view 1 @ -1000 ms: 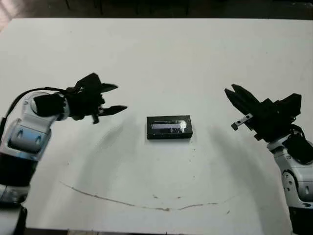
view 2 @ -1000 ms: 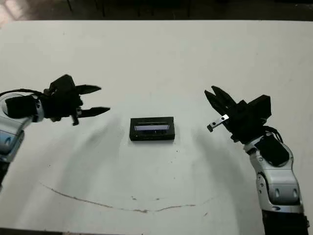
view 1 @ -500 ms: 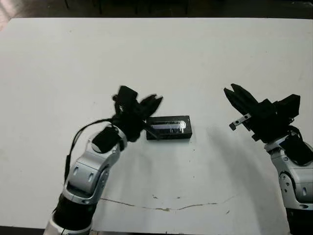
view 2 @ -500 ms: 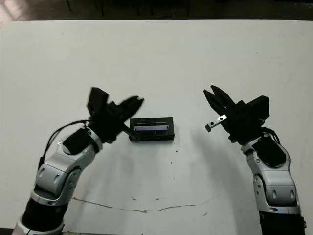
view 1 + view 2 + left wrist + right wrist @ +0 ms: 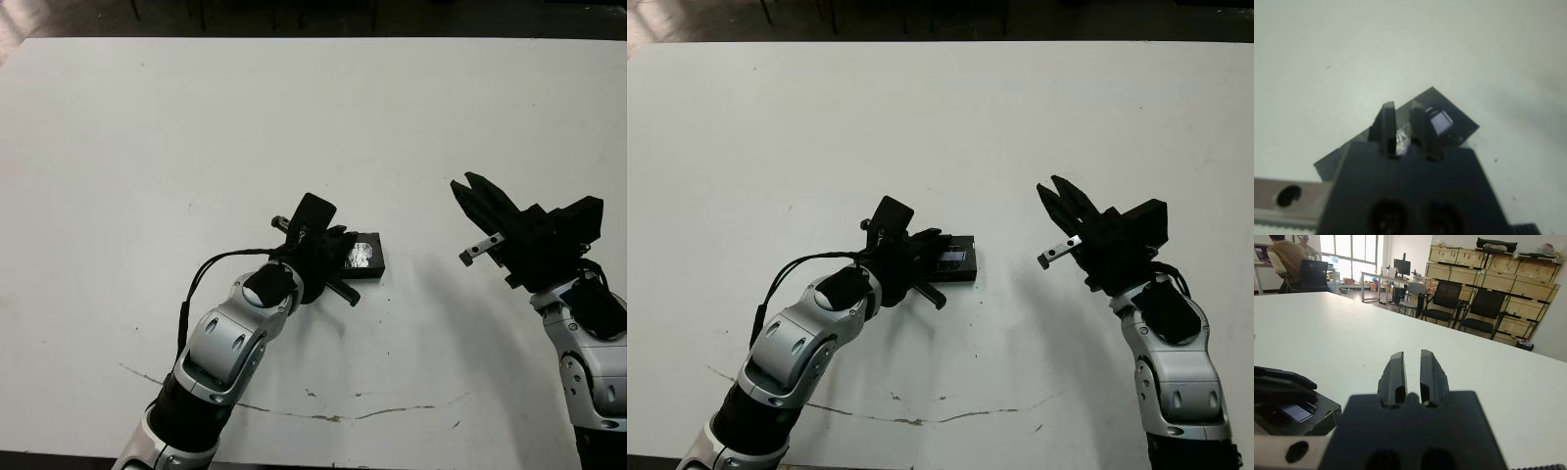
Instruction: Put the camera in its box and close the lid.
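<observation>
A black lid point(image 5: 365, 257) with a pale strip lies at the table's middle on top of the box, whose black side wall point(image 5: 373, 271) shows beneath it. The camera is hidden. My left gripper point(image 5: 340, 249) is over the left part of the lid and covers it. In the left wrist view its fingers point(image 5: 1387, 117) stand close together, tips down at the lid point(image 5: 1449, 122). My right gripper point(image 5: 461, 185) hovers shut well to the right of the box with nothing in it. Its own wrist view shows the lid point(image 5: 1298, 413) off to one side.
A thin brown curved mark point(image 5: 323, 416) crosses the white table point(image 5: 294, 117) near its front edge. Beyond the table, the right wrist view shows office chairs point(image 5: 1484, 308), stacked crates and a seated person point(image 5: 1286, 262) far away.
My left arm has swung in from the far left onto the box, and its fingers have drawn together. The right arm has barely moved. The box stays in place.
</observation>
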